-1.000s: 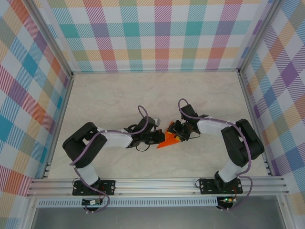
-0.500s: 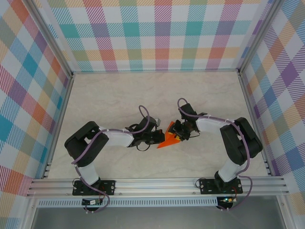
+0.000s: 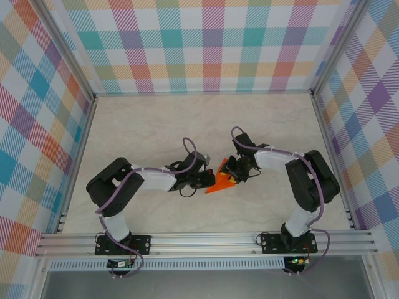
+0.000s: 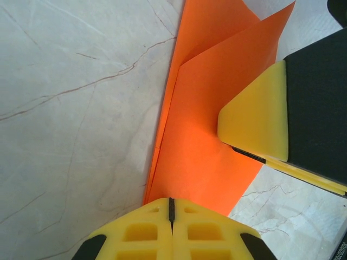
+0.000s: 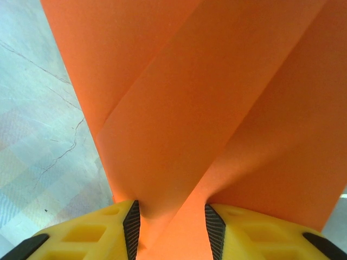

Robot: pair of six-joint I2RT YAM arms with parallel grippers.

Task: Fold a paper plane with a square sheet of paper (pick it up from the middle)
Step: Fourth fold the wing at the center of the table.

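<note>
The square sheet of paper (image 3: 219, 184), bright orange and folded into a pointed wedge, lies mid-table between my two grippers. My left gripper (image 3: 208, 182) is shut, and its joined tips (image 4: 171, 208) rest at the near end of the paper (image 4: 200, 146) with no orange showing in the seam. My right gripper (image 3: 232, 175) comes from the other side. That gripper's (image 5: 173, 225) two pads stand apart on the paper. One right finger (image 4: 255, 124) sits on the sheet in the left wrist view.
The marble-patterned tabletop (image 3: 156, 124) is walled by checked panels (image 3: 206, 43) at the back and both sides. An aluminium rail (image 3: 206, 240) runs along the near edge by the arm bases.
The right jaws have narrowed a little on the paper, and the right forearm has shifted slightly. The left gripper and the paper stay where they were.
</note>
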